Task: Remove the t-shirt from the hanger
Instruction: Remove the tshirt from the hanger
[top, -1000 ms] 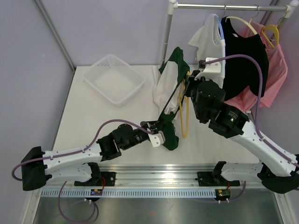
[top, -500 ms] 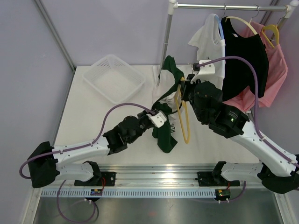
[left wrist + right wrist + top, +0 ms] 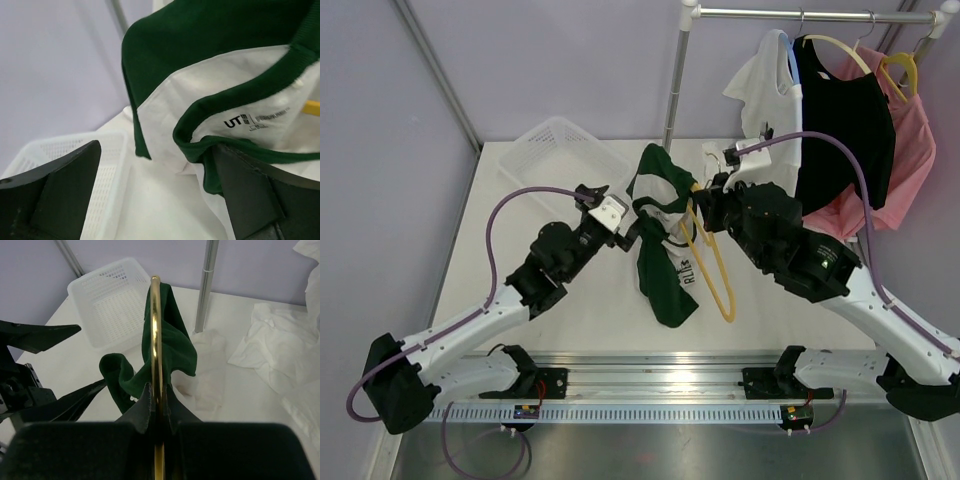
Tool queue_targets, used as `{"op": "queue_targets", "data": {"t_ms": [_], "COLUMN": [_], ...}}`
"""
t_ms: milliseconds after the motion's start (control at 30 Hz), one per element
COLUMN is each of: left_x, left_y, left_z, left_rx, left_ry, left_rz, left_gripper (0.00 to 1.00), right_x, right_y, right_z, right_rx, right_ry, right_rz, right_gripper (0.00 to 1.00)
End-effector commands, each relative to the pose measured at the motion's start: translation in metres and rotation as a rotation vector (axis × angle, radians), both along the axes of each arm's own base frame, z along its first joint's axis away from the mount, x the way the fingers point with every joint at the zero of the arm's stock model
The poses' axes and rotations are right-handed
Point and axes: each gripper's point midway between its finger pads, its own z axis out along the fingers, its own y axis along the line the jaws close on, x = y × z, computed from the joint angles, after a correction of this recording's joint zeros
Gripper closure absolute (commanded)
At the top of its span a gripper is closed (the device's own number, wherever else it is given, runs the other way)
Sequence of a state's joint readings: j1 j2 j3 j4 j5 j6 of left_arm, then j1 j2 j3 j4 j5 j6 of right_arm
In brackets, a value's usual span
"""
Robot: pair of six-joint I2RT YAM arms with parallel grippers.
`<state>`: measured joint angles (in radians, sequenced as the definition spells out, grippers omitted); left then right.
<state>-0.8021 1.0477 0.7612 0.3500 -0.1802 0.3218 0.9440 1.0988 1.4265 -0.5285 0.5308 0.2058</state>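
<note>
- A white table (image 3: 750, 330) stands between pale lilac walls, with both arms bolted at its near edge.
- The left gripper (image 3: 638, 222) is now high over the middle of the table, at the neck of the green and white t-shirt (image 3: 665, 270). One second ago it was slightly lower, closed on the green part of the shirt, so it has climbed along the garment.
- In the left wrist view its jaws stand wide apart. The green collar hangs just beside the right finger (image 3: 260, 195). I cannot tell if it is hooked on that finger or only touches it.
- The t-shirt is not free yet. One part is draped over the upper end of the yellow hanger (image 3: 715, 270), and the rest hangs down toward the table. Compared with before, the whole garment has shifted to the left and the hanger leans more.
- The right gripper (image 3: 156, 400) is clamped on the hanger, whose wire runs straight up between its fingers.
- My judgement: the left arm has let go of the green part of the shirt, so the next step is probably to close on the collar and pull it off the hanger end while the right arm holds firm.
- Further back on the left is a white mesh basket (image 3: 545, 140).
- At the far right a metal rail (image 3: 800, 14) carries white, black and pink garments.
</note>
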Motion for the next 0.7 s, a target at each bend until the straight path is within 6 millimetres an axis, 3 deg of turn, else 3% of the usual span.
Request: {"op": "queue_targets", "data": {"t_ms": [0,133,333,433,667], "left_x": [-0.035,-0.070,-0.101,-0.099,-0.053], "left_y": [-0.019,-0.036,-0.049,-0.053,-0.059], "left_z": [0.016,0.011,-0.001,-0.004,-0.006], "left_rx": [-0.035,0.013,0.068,0.071,0.018], "left_ry": [-0.072,-0.072,-0.009,0.023,0.102], "left_rz": [-0.248,-0.465,-0.674,-0.685,-0.501], "left_gripper": [0.01,0.01,0.01,0.01,0.01], "right_x": [-0.010,-0.024,-0.034,-0.036,-0.041], "right_y": [-0.009,-0.016,-0.023,-0.024,-0.001], "right_z": [0.033,0.044,0.048,0.048,0.049], "right_rx": [0.105,0.155,0.160,0.162,0.173], "right_ry": [-0.082,-0.119,-0.134,-0.135,-0.121], "right_rz": [0.026,0.069,0.095,0.104,0.210], "right_gripper": [1.00,1.00,1.00,1.00,1.00]}}
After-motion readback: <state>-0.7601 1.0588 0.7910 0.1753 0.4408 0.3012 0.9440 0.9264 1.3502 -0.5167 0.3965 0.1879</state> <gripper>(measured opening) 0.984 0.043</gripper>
